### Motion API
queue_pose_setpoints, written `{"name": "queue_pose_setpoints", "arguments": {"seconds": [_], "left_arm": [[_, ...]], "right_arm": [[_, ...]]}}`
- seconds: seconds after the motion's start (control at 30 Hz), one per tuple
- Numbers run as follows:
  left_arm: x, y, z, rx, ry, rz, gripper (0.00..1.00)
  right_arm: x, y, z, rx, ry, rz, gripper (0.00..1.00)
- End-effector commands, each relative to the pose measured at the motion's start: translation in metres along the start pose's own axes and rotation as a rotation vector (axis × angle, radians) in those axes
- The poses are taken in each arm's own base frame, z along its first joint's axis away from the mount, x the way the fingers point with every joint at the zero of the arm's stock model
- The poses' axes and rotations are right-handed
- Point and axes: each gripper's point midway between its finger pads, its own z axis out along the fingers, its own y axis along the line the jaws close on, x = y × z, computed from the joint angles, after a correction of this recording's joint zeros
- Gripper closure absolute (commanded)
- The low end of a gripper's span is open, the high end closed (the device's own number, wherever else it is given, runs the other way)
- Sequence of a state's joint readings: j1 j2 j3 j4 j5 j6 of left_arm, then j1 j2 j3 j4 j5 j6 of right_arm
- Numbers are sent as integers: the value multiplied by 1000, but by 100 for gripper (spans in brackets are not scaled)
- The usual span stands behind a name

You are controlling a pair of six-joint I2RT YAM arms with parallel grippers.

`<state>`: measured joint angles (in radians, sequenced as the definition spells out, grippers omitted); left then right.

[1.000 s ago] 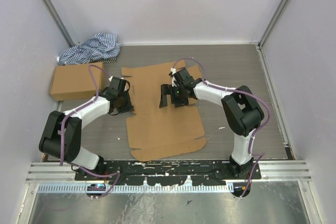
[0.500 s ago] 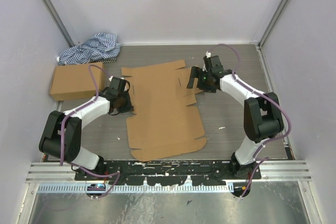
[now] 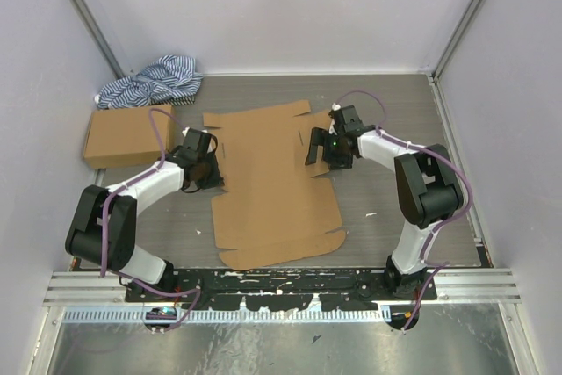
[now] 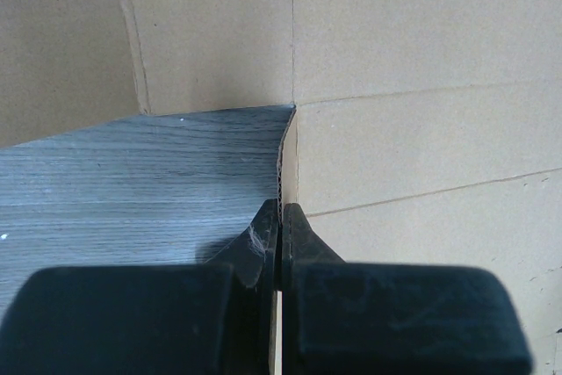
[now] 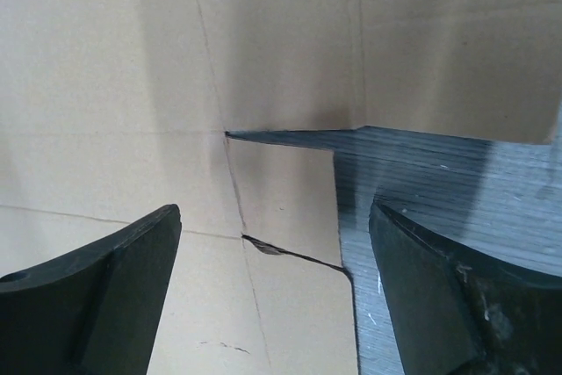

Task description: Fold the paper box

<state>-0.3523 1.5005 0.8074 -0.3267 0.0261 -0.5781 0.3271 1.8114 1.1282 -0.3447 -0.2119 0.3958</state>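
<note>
Near the paper box lie carton, cloth.

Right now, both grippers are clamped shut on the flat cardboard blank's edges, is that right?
No. Only the left gripper is clamped on the paper box; the right gripper is open over its other edge, as the right wrist view shows.

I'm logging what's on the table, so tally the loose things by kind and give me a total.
Cardboard blank: 1
Cardboard box: 1
Striped cloth: 1
Total: 3
</note>
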Motion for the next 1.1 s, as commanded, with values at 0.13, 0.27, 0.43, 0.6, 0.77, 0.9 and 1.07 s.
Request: {"name": "queue_pose_setpoints", "arguments": {"seconds": [0.13, 0.27, 0.43, 0.6, 0.77, 0.9, 1.07], "left_arm": [[20, 10, 5, -41, 82, 21, 96], [19, 10, 4, -41, 80, 22, 96], [20, 10, 3, -39, 80, 22, 96], [21, 10, 4, -37, 83, 20, 96], [22, 10, 4, -35, 87, 18, 96], [24, 12, 3, -38, 89, 20, 96], [25, 13, 4, -41, 92, 20, 96]], "right_arm": [[-4, 47, -8, -133, -33, -96, 8], [-6, 62, -17, -148, -55, -119, 8], [-8, 80, -27, -150, -78, -159, 9], [-7, 99, -30, -166, -87, -194, 9], [-1, 110, -16, -174, -56, -208, 8], [13, 111, 4, -168, -13, -210, 8], [34, 97, 36, -140, 58, -177, 8]]}}
